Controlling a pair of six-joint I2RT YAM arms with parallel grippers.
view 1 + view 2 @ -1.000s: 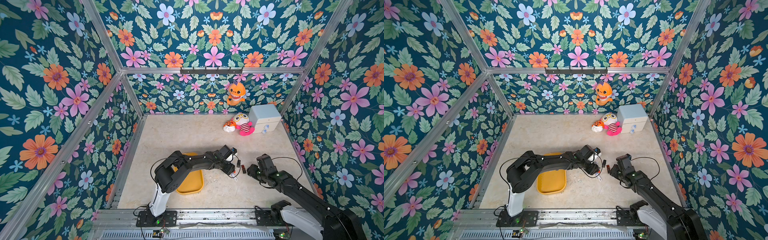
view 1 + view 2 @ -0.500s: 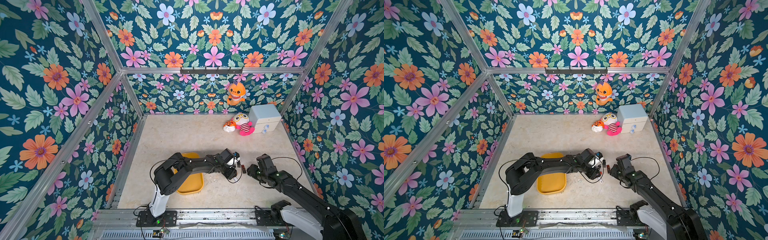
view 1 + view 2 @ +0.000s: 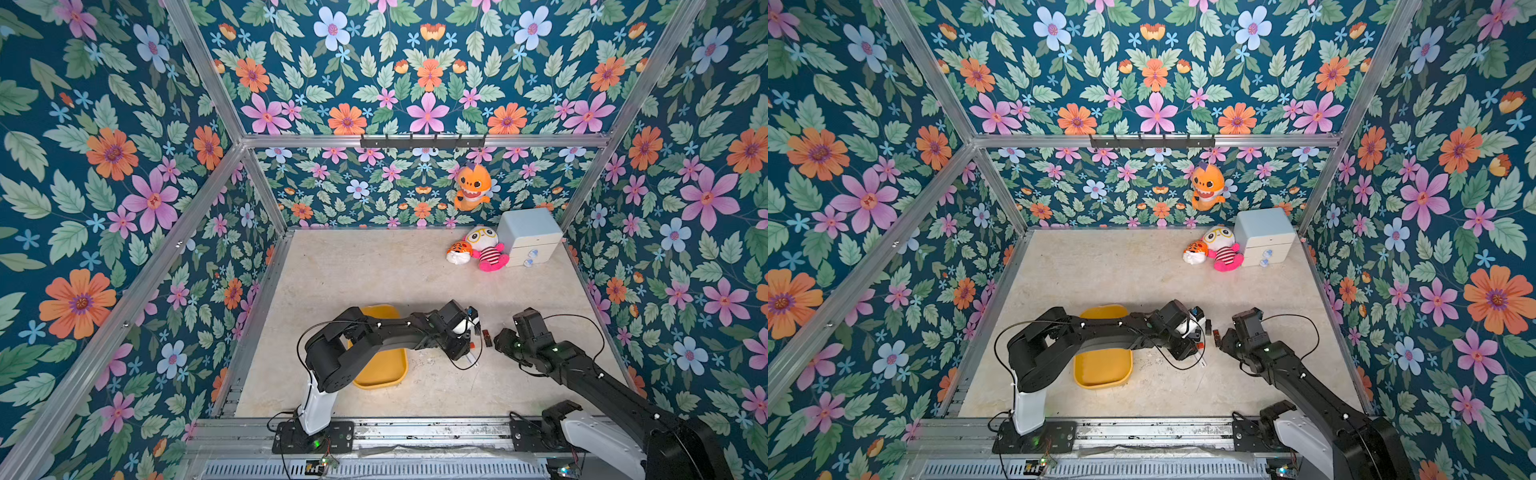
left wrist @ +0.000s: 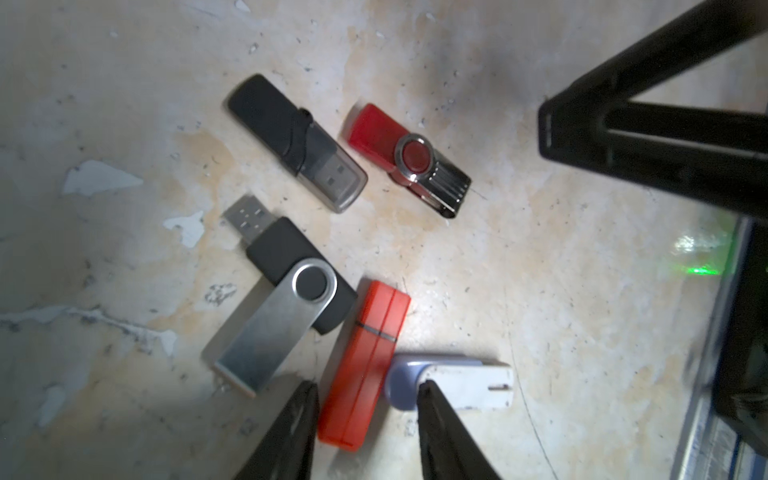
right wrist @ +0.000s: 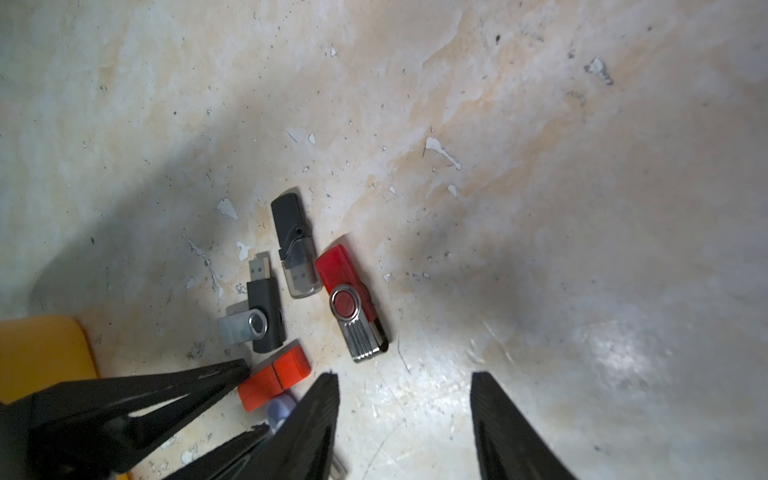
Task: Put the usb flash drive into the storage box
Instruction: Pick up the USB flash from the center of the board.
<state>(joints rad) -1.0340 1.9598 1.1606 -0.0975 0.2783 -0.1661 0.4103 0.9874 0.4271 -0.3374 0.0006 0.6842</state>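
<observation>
Nothing shows in the storage box (image 3: 380,370). At its three o'clock, the left fingers (image 4: 299,415) straddle the orange flash drive (image 4: 365,365), unclamped. The right fingers (image 5: 498,415) are apart and empty.

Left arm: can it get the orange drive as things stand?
Probably yes: the left pincer is open astride the orange drive. The white drive crowds one finger and could get pinched too.

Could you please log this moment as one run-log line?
left end effector: open, astride orange-red rectangular plastic flash drive | right end effector: open, empty | shallow yellow plastic tray: drive not inside
</observation>
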